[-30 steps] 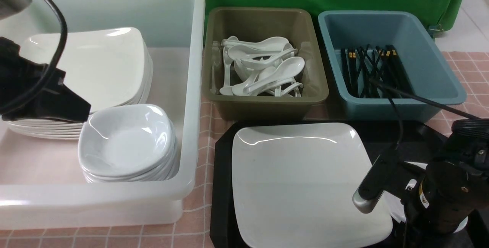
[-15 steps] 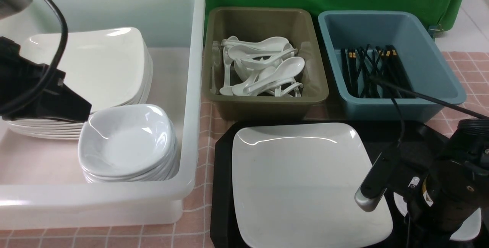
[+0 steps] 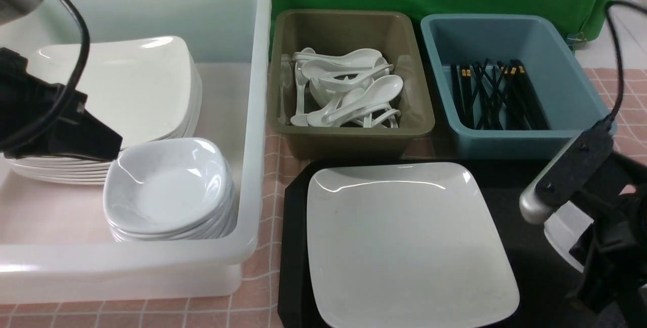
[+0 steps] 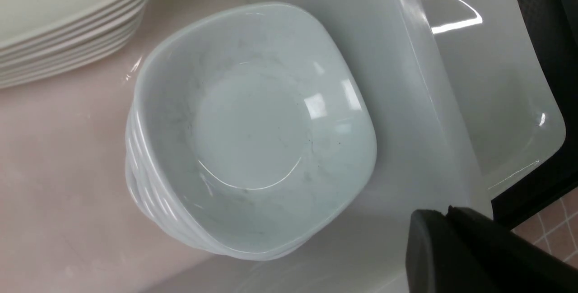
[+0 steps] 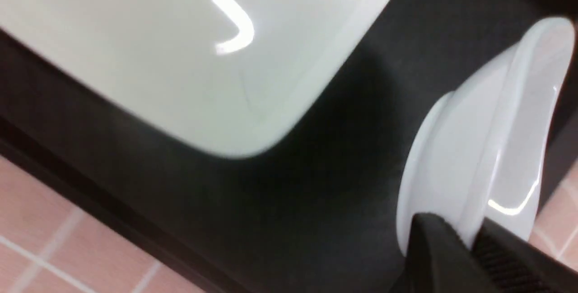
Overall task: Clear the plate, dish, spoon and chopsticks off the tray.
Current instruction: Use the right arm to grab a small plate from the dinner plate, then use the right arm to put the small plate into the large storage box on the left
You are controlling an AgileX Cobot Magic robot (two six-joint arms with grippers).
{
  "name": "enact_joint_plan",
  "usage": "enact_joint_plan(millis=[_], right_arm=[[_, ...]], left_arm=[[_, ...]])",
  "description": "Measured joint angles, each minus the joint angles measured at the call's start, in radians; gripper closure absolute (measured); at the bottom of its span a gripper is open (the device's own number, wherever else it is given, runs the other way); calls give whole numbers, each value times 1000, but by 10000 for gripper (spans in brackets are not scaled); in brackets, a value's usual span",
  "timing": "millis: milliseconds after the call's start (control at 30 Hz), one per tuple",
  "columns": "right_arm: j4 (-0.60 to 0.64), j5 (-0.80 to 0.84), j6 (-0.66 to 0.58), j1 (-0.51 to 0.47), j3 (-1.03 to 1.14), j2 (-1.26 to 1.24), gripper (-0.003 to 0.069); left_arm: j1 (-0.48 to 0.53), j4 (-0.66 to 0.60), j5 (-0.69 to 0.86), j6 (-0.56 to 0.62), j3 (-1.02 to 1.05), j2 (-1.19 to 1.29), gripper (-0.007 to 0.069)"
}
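The large white plate (image 3: 404,237) lies on the black tray (image 3: 292,247). My right gripper (image 5: 469,234) is shut on the rim of the small white dish (image 5: 478,139) and holds it tilted on edge above the tray's right end. In the front view the dish (image 3: 563,229) shows partly behind the right arm. My left gripper (image 3: 113,148) is shut and empty, hovering above the white tub; it also shows in the left wrist view (image 4: 447,214). No spoon or chopsticks show on the tray.
The big white tub (image 3: 258,115) on the left holds a stack of plates (image 3: 126,80) and a stack of small dishes (image 3: 167,186). An olive tub (image 3: 349,136) holds several spoons. A blue tub (image 3: 505,138) holds several black chopsticks.
My right arm has risen and swung to the right, lifting the small dish off the tray floor. The left arm and the plate have not moved.
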Motion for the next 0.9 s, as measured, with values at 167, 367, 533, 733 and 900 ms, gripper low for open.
enact_joint_plan(millis=[167,367,533,733,900], right_arm=[[174,48,-108,0,-136,-58,571],[582,41,-345,42,-293,-31,571],[709,0,-448,162,-378,55,571],[725,-87,-542,351,-537,284,571],[679,-154,-613,429,-675,464,571]], left_arm=[[0,0,-10,0,0,0,606],[22,-2,-45,-10,0,1,606],[125,-28,-62,-47,1,2,606],[319,-109,-61,-78,1,4,606],[327,-111,-44,-75,1,4,606]])
